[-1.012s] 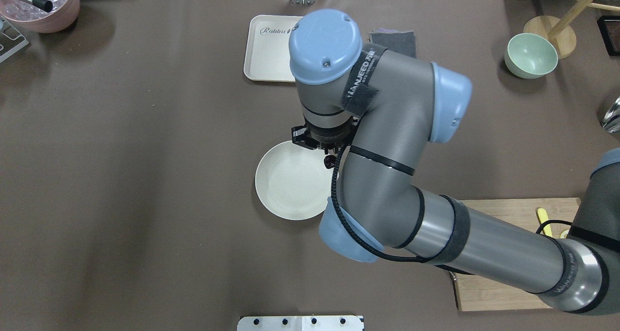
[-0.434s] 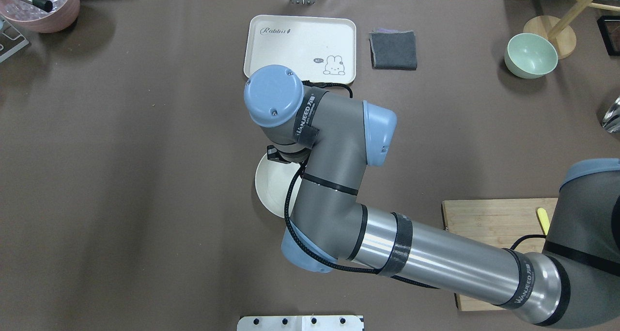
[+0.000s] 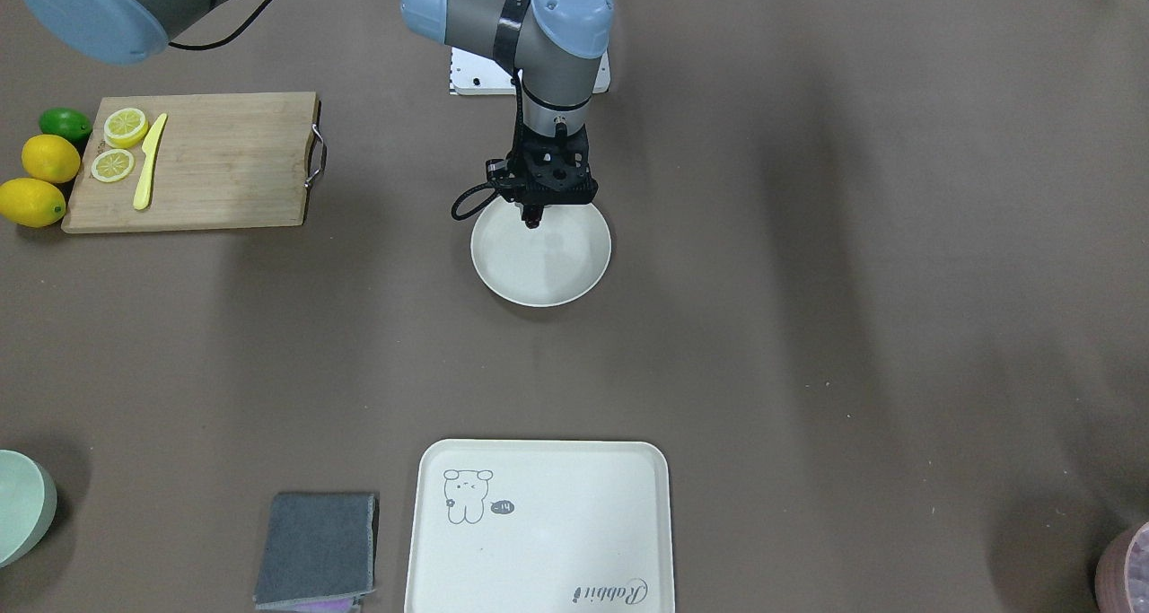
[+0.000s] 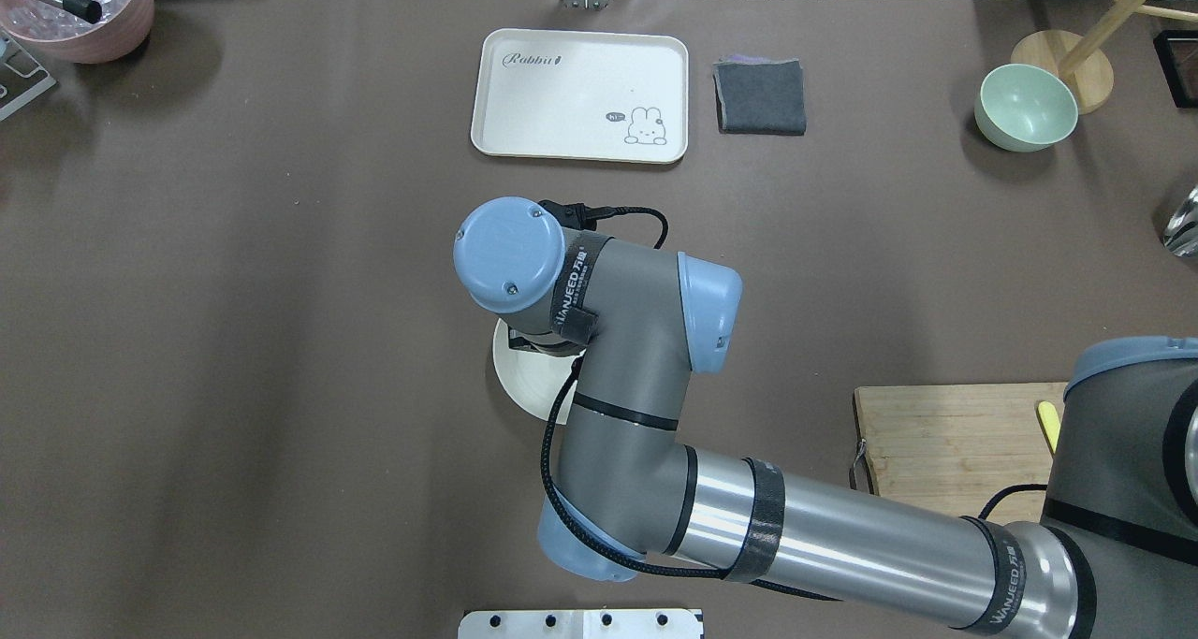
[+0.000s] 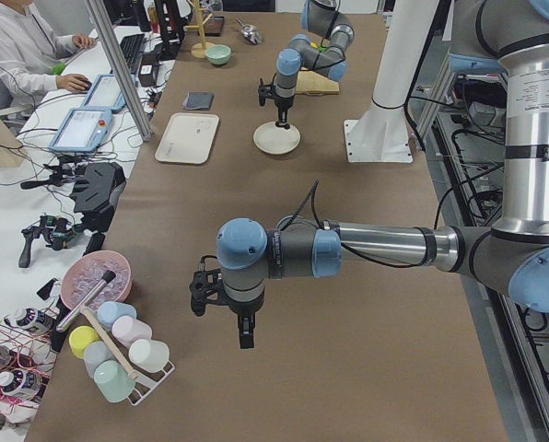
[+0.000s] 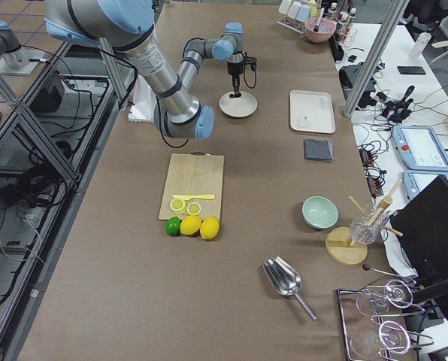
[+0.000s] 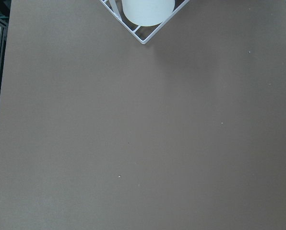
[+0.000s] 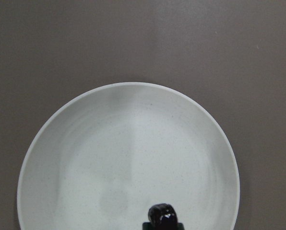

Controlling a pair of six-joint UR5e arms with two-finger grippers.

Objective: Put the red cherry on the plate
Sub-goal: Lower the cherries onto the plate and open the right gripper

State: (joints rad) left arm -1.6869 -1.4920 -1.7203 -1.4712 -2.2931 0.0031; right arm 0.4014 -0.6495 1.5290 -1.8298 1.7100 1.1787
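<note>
In the front-facing view the right gripper (image 3: 535,211) hangs upright over the plate (image 3: 549,274) near the middle of the table. Its jaws are narrow and pinch the red cherry (image 3: 533,223) above the plate's robot-side part. Whether the fruit touches the dish I cannot tell.

In the overhead view the right arm hides both the gripper and the fruit, and only a sliver of the plate (image 4: 518,379) shows.

In the left-side view the left gripper (image 5: 245,333) hangs idle near the table's left end. I cannot tell how its jaws stand.

The right wrist view shows the dark cherry (image 8: 162,215) held over the plate's floor (image 8: 128,153), well inside the rim.

The release looks to be the step in hand. The next move likely calls for a short descent, then parting the jaws.
</note>
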